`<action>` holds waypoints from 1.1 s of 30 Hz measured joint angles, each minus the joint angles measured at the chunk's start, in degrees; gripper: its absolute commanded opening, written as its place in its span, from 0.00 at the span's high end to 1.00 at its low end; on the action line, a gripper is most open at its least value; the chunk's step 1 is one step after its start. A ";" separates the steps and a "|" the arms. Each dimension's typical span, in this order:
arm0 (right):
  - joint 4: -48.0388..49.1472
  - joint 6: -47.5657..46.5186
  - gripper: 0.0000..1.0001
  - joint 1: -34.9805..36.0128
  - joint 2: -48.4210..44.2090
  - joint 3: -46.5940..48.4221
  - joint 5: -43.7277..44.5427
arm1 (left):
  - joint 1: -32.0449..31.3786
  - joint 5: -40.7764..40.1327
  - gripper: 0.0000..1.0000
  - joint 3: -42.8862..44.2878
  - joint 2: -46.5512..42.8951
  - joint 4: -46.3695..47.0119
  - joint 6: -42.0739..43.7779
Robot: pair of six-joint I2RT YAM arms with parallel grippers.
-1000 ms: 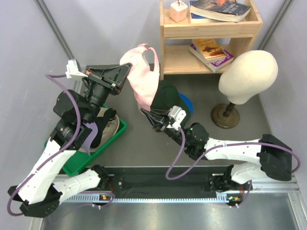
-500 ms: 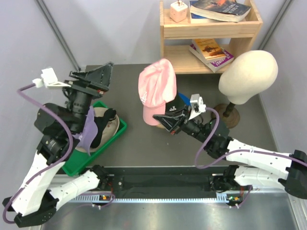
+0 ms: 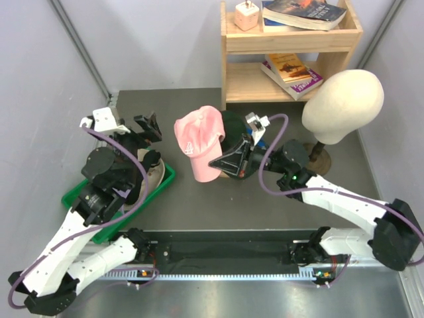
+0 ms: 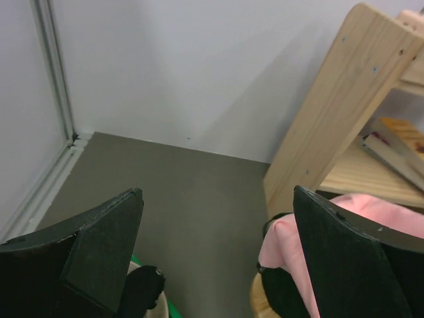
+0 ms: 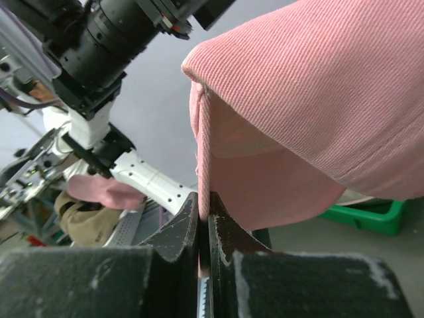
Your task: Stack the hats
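Observation:
A pale pink cap [image 3: 199,139] hangs above the table's middle, and my right gripper [image 3: 224,161] is shut on its lower edge. The right wrist view shows the jaws [image 5: 204,213] pinching the pink cap's [image 5: 318,93] rim. Behind it a dark cap [image 3: 233,124] sits on the table, partly hidden. My left gripper [image 3: 148,126] is open and empty above the green tray [image 3: 79,195], apart from the cap. From the left wrist, the pink cap [image 4: 285,242] shows beside the right finger [image 4: 344,258], with the gripper [image 4: 218,225] over bare table.
The green tray holds a tan and black hat [image 3: 156,173]. A wooden shelf [image 3: 291,46] with books stands at the back. A cream mannequin head [image 3: 344,106] on a round base stands at the right. Grey walls close in both sides.
My left gripper has let go of the pink cap, opened wide and drawn back left over the tray. The right gripper keeps the cap and has moved it only a little.

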 measured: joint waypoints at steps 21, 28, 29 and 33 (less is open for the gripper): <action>-1.49 3.17 1.00 -12.96 12.66 10.14 -16.70 | 0.13 45.24 0.03 -2.05 5.44 -0.68 9.18; -6.86 0.02 1.00 -12.96 9.03 8.98 -17.81 | 0.11 59.58 0.11 4.94 16.57 -5.40 8.90; -7.19 -0.35 1.00 -12.96 8.61 8.59 -18.03 | 0.11 60.13 0.11 4.94 17.14 -6.12 8.87; -8.87 -1.40 1.00 -12.96 7.85 7.78 -18.93 | 0.09 61.31 0.19 4.94 17.62 -7.67 8.74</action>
